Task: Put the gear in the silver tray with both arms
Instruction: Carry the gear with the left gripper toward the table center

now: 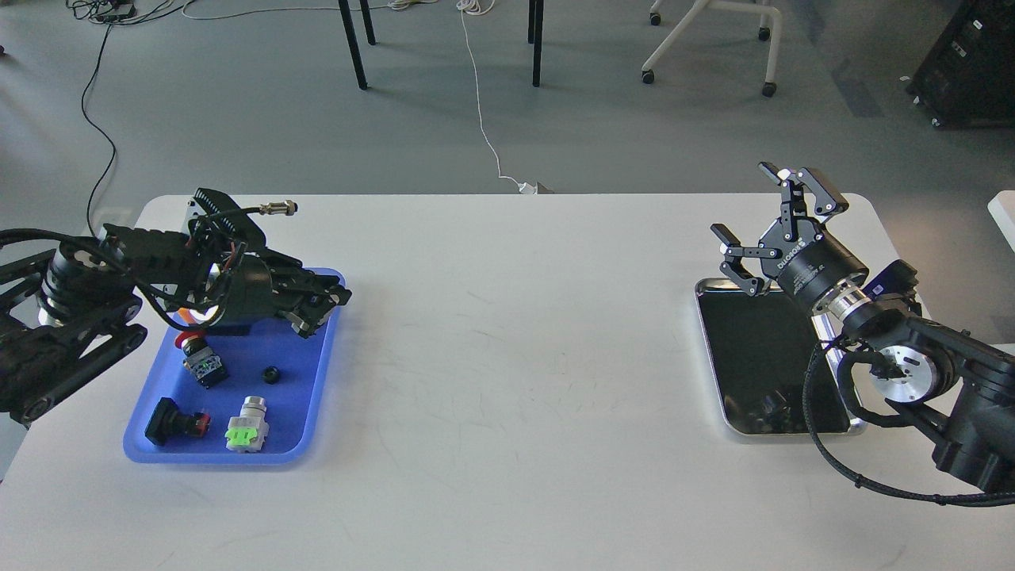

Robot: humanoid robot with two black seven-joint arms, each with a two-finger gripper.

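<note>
A small black round part, which I take for the gear [272, 374], lies loose on the blue tray [311, 396] at the left. My left gripper [323, 305] hovers above the tray's far right corner, up and right of the gear. It is dark, and its fingers cannot be told apart. The silver tray [761, 357] lies at the right with a dark mirror bottom and nothing in it. My right gripper [742, 200] is open and empty, held above the silver tray's far edge.
The blue tray also holds a red-capped switch [200, 362], a black push button [173, 420] and a white and green part [247, 428]. An orange box [182, 315] is mostly hidden under my left arm. Chair and table legs stand beyond the table.
</note>
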